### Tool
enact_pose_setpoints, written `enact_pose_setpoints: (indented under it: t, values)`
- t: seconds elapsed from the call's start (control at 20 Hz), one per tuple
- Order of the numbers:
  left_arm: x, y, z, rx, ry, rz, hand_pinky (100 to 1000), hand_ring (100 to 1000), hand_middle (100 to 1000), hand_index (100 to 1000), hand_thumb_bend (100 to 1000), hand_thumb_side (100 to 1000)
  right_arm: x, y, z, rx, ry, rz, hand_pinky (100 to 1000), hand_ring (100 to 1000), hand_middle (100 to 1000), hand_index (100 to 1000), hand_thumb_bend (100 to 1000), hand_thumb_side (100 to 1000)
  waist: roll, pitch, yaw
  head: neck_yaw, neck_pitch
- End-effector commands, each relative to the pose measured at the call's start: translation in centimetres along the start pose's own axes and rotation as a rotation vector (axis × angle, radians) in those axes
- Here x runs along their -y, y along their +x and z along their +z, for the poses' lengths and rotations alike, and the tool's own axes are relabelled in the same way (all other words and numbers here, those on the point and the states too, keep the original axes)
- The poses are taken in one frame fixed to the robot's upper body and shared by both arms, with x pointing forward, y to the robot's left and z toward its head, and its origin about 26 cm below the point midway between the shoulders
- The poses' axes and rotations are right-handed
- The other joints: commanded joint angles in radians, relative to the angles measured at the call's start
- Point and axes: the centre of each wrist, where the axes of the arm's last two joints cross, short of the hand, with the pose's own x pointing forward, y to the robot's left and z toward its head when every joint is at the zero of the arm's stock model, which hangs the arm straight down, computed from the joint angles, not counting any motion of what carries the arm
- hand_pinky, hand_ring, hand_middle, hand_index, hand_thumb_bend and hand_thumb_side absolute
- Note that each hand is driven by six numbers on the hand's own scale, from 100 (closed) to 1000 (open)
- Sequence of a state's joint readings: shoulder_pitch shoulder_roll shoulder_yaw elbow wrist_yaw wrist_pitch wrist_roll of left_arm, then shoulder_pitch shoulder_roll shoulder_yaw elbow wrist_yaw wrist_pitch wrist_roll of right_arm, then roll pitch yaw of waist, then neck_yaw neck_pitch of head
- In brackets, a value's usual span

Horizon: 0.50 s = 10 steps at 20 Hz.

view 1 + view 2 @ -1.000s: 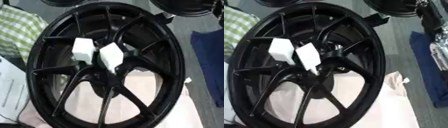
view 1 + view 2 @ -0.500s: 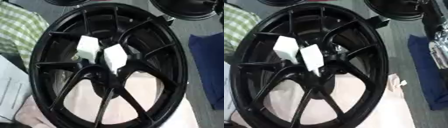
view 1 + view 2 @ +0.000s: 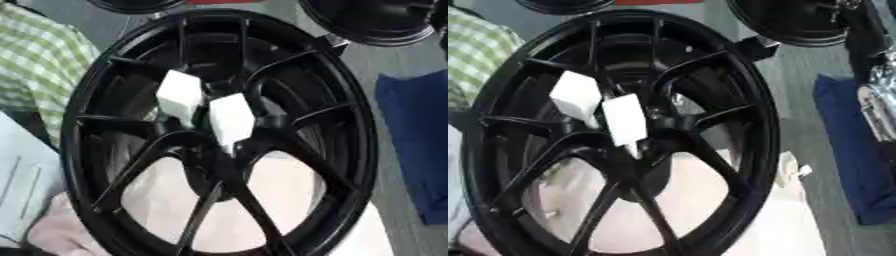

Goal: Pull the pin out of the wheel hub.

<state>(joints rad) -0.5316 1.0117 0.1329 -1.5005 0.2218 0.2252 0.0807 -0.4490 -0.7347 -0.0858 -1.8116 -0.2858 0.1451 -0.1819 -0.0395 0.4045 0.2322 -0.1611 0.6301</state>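
Note:
A large black spoked wheel (image 3: 350, 150) fills both views, standing tilted with its face toward me. At its hub (image 3: 219, 150) sit two white blocks, one on the left (image 3: 179, 95) and one on the right (image 3: 230, 120), side by side and angled. A thin pale tip hangs below the right block (image 3: 634, 150). I cannot make out a pin apart from these white pieces. My right hand, black and silver, runs along the right edge of the right eye view.
Pale pink cloth (image 3: 280, 190) lies behind the spokes. Green checked fabric (image 3: 44, 65) is at the left, white paper (image 3: 22, 185) below it, blue cloth (image 3: 420, 150) at the right. Two more black wheels (image 3: 367, 20) (image 3: 140, 5) lie at the top.
The whole picture has drifted a little, so the camera moved. The white blocks stay at the hub but have turned clockwise with the wheel.

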Motion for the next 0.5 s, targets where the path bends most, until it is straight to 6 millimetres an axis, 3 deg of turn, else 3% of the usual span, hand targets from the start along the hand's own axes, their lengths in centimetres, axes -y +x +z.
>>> enact_pose_setpoints:
  t: [0.05, 0.1, 0.15, 0.3, 0.5]
  values:
    - [1.0, 3.8, 0.8, 0.156, 0.145, 0.201, 647, 767, 699, 772, 470, 704, 0.6, 1.7, -0.5, 0.06, -0.01, 0.013, 902, 830, 745, 710, 100, 815, 0.003, -0.023, 0.001, 0.0, -0.01]
    - [2.3, 4.5, 1.4, 0.183, 0.159, 0.274, 647, 765, 692, 767, 498, 638, 0.5, 1.9, -0.5, 0.07, -0.011, 0.01, 902, 830, 745, 710, 100, 819, 0.002, -0.022, 0.0, 0.002, -0.011]
    - [3.4, 5.1, 2.1, 0.204, 0.16, 0.33, 646, 765, 691, 765, 450, 709, 0.5, 2.1, -0.6, 0.078, -0.012, 0.008, 902, 830, 745, 710, 100, 809, 0.0, -0.021, -0.001, 0.002, -0.012]
    - [6.2, 6.4, 4.3, 0.264, 0.157, 0.471, 648, 763, 687, 763, 450, 687, 0.5, 2.7, -0.7, 0.103, -0.016, 0.008, 901, 830, 745, 710, 100, 799, -0.007, -0.016, -0.006, 0.003, -0.017]
    - [8.4, 7.1, 6.4, 0.298, 0.189, 0.534, 647, 758, 677, 760, 451, 681, 0.6, 3.2, -0.8, 0.122, -0.026, 0.007, 901, 829, 745, 710, 100, 795, -0.015, -0.011, -0.01, 0.005, -0.019]
